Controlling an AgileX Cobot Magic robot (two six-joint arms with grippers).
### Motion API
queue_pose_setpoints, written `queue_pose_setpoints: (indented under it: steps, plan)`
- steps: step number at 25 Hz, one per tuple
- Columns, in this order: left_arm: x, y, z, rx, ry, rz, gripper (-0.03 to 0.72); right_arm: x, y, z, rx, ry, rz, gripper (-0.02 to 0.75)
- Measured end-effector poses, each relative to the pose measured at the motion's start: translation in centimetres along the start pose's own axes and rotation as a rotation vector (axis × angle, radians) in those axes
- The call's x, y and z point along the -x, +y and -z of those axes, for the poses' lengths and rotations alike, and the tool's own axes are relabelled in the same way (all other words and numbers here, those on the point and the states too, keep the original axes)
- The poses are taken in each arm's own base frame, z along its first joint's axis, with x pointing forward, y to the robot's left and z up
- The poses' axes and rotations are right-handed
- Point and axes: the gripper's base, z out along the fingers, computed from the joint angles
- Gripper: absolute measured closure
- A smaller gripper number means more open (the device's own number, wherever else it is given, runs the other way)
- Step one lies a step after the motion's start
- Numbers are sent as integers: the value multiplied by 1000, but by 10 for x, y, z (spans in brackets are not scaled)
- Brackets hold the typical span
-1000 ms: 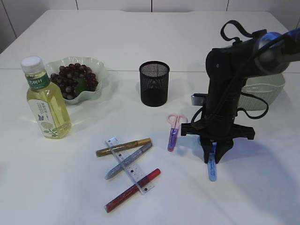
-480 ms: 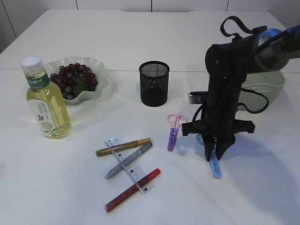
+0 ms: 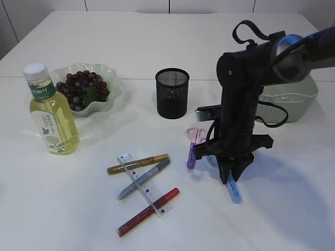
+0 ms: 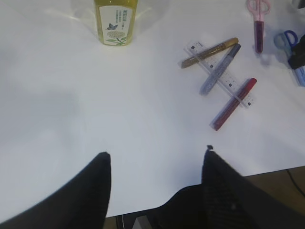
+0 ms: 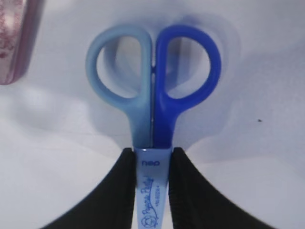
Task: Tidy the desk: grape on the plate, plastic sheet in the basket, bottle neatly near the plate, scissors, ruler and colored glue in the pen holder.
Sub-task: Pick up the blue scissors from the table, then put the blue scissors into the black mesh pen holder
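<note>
My right gripper (image 3: 229, 175) (image 5: 151, 152) is shut on the sheath of the blue scissors (image 5: 152, 95) (image 3: 233, 192), handles pointing away, just over the table. Pink scissors (image 3: 193, 147) lie just to their left. The clear ruler (image 3: 144, 183) lies across gold (image 3: 137, 163), silver (image 3: 144, 179) and red (image 3: 148, 212) glue pens. The black mesh pen holder (image 3: 172, 93) stands at centre back. The grapes (image 3: 82, 90) fill the green plate (image 3: 112, 83), with the bottle (image 3: 49, 112) beside it. My left gripper (image 4: 156, 157) hangs open over the table's front edge. The plastic sheet is out of view.
The pale green basket (image 3: 293, 99) stands at the back right, behind my right arm. In the left wrist view the bottle (image 4: 116, 21) is far ahead and the ruler (image 4: 221, 74) with the glue pens lies to the right. White tabletop surrounds everything.
My right arm has shifted left and toward the pink scissors, carrying the blue scissors with it. The left side of the table is unchanged.
</note>
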Motion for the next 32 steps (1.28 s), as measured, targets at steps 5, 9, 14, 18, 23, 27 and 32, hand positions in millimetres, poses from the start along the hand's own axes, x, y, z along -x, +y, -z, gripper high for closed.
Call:
queue_pose_setpoints:
  steps: [5, 9, 14, 18, 23, 27, 32]
  plan:
    - [0, 0, 0, 0, 0, 0, 246, 1, 1, 13, 10, -69, 37, 560]
    - [0, 0, 0, 0, 0, 0, 246, 1, 2, 39, 22, -196, 56, 560]
    - [0, 0, 0, 0, 0, 0, 246, -1, 2, 73, 31, -358, 88, 560]
    - [0, 0, 0, 0, 0, 0, 246, -4, 2, 99, 34, -491, 113, 560]
    - [0, 0, 0, 0, 0, 0, 246, -4, 2, 130, 41, -694, 137, 560]
    - [0, 0, 0, -2, 0, 1, 246, 0, 4, 148, 64, -852, 143, 560]
    - [0, 0, 0, -2, 0, 1, 246, 11, 8, 165, 95, -1079, 149, 560]
